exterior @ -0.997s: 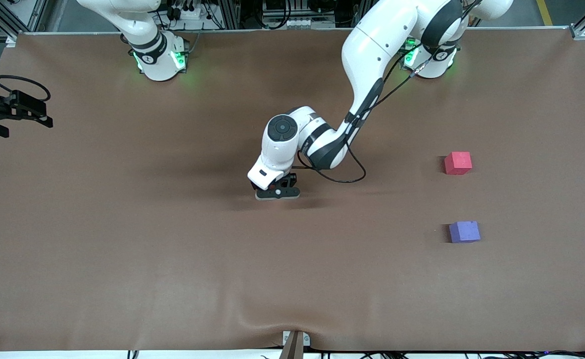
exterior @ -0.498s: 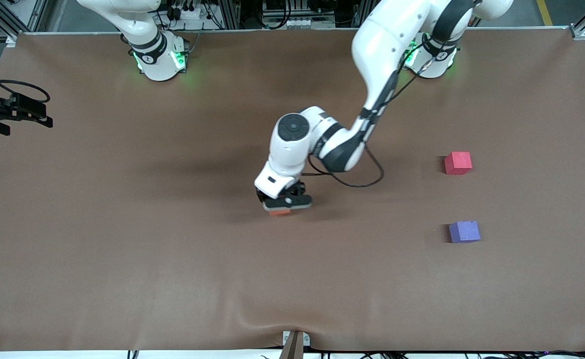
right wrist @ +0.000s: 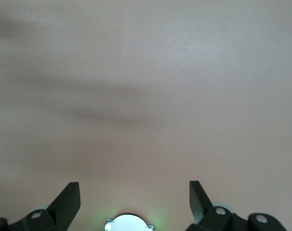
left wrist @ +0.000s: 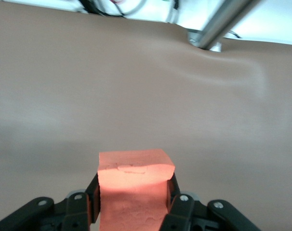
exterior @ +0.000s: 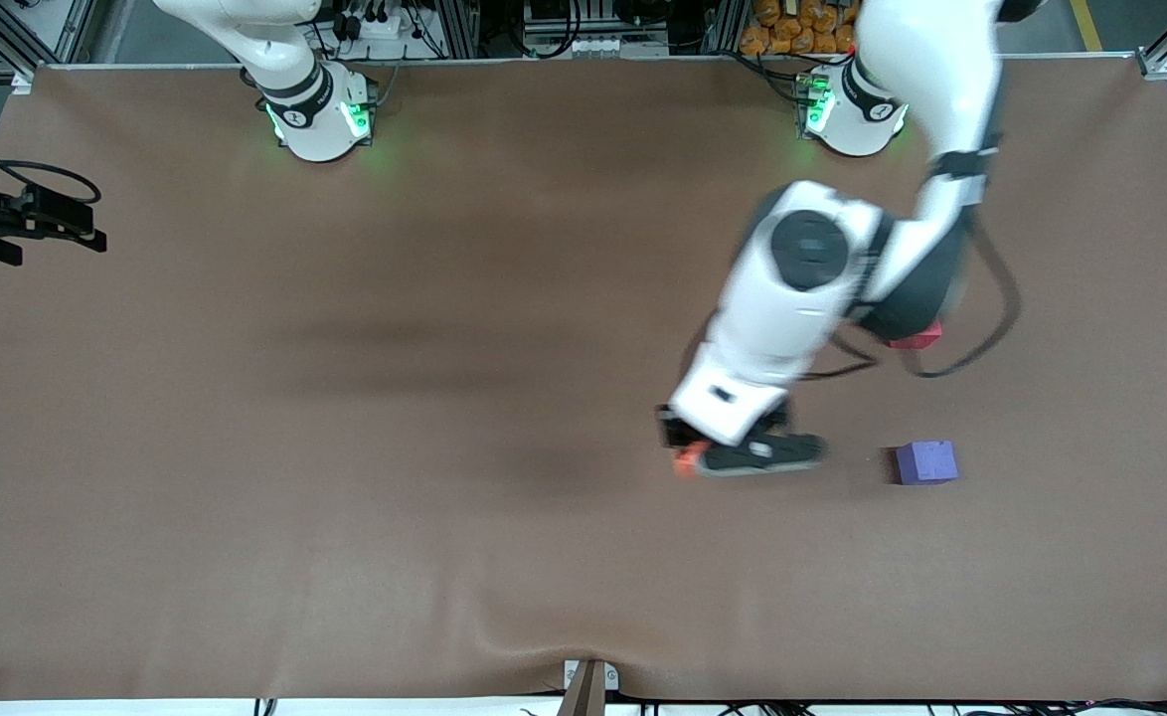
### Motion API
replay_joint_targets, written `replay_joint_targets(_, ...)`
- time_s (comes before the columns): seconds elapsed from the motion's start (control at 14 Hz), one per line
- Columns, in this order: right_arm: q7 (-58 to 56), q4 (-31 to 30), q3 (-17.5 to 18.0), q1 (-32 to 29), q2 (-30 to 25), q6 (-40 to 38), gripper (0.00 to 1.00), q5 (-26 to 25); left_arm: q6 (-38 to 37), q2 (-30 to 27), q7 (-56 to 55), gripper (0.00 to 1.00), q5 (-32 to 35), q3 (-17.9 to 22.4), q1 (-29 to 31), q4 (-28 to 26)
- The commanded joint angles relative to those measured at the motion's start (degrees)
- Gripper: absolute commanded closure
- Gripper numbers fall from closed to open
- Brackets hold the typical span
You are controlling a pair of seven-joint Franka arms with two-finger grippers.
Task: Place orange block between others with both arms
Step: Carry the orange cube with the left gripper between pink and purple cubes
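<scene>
1. The left gripper (exterior: 743,459) is clamped on the orange block (left wrist: 132,185) and carries it above the table (exterior: 345,557), toward the left arm's end, with the purple cube (exterior: 926,462) just beside it.
2. The red-pink cube (exterior: 919,340) lies nearer the robots' edge of the table than the purple one, mostly hidden under the left arm's wrist.
3. To do this step well, I judge the block should be brought over the bare strip between the two cubes, squared to them, and lowered flat before the fingers let go.
4. The right gripper (right wrist: 131,199) waits with its jaws spread wide over the right arm's end of the table.
5. Since a second ago, the left arm has swung from the table's middle toward the cubes, lifting the block; both cubes remain in place.
</scene>
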Motion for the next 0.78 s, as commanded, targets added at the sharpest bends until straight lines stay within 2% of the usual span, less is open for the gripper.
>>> replay_joint_targets(0.0, 0.88, -1.5, 0.27, -0.38, -1.87, -0.11, 0.0, 0.62, -2.76, -4.35, 8.86, 1.0, -0.99, -1.05, 5.83, -4.37)
replay_joint_targets(0.21, 0.88, -1.5, 0.27, -0.56, -1.87, -0.45, 0.0, 0.7, -3.55, -8.21, 16.42, 1.0, -3.27, -1.05, 10.67, -9.2)
replay_joint_targets(0.43, 0.88, -1.5, 0.27, -0.56, -1.87, -0.46, 0.0, 0.7, -9.08, -10.07, 16.44, 1.0, -3.63, -0.87, 13.74, -11.66)
replay_joint_targets(0.71, 0.88, -1.5, 0.27, -0.56, -1.87, -0.46, 0.0, 0.79, -9.35, -12.79, 22.33, 1.0, -3.28, -0.87, 18.14, -16.76)
